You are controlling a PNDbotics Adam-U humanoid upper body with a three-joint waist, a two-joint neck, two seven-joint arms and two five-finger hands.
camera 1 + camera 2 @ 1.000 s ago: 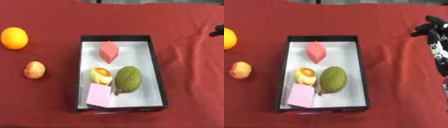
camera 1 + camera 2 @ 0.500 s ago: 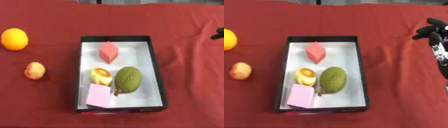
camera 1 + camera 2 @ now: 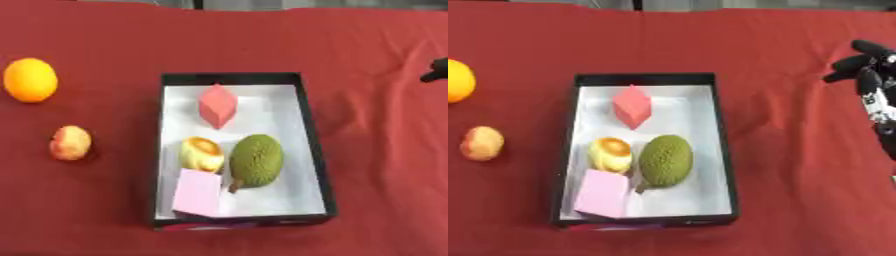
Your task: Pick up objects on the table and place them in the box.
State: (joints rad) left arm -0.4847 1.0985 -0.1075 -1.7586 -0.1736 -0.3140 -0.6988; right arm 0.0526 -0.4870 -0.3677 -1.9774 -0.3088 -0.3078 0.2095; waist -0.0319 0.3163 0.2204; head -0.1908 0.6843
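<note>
A matt red cloth (image 3: 105,210), lightly wrinkled, covers the table. On it sits a black-walled rectangular box (image 3: 312,130) with a smooth white floor. Inside the box, the green oval fruit (image 3: 255,160) looks rough and bumpy, while the pale pink block (image 3: 198,193) beside it looks smooth and matt.

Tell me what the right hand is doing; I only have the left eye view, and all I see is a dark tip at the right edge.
Observer: In the right eye view the right hand is over the red cloth, right of the box, holding nothing.
Operator: Are its fingers curled or straight?
Observer: They look relaxed and spread, pointing left toward the box; the hand touches no object.
Operator: Does your view show anything lying near it?
Observer: No, only cloth there. The orange and the small peach-coloured fruit still outside the box lie on its far left side.
</note>
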